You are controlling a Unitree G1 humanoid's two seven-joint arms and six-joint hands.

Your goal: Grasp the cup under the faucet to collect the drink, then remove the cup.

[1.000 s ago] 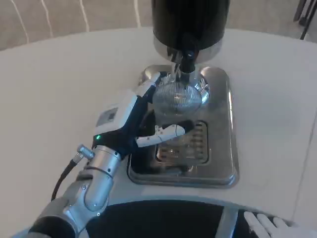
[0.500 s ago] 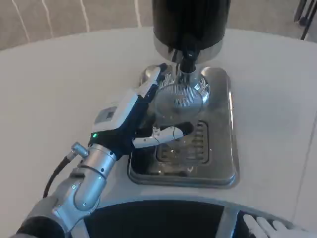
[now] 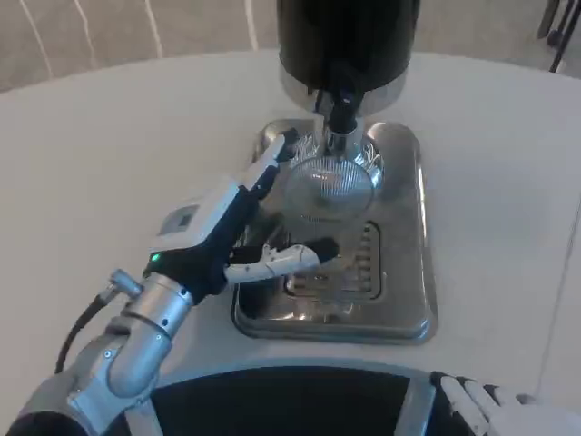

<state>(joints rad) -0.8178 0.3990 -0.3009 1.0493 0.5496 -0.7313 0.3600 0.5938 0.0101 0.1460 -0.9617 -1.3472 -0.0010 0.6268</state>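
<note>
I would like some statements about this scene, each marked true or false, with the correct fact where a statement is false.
1. The cup stands on the metal drip tray. True.
2. The cup is made of red plastic. False: it is clear and ribbed.
3. The left hand is at the cup, with fingers on its far side and near side. True.
4. The right hand is holding the faucet. False: it is at the lower right edge, far from the faucet.
5. The dispenser above the cup is black. True.
</note>
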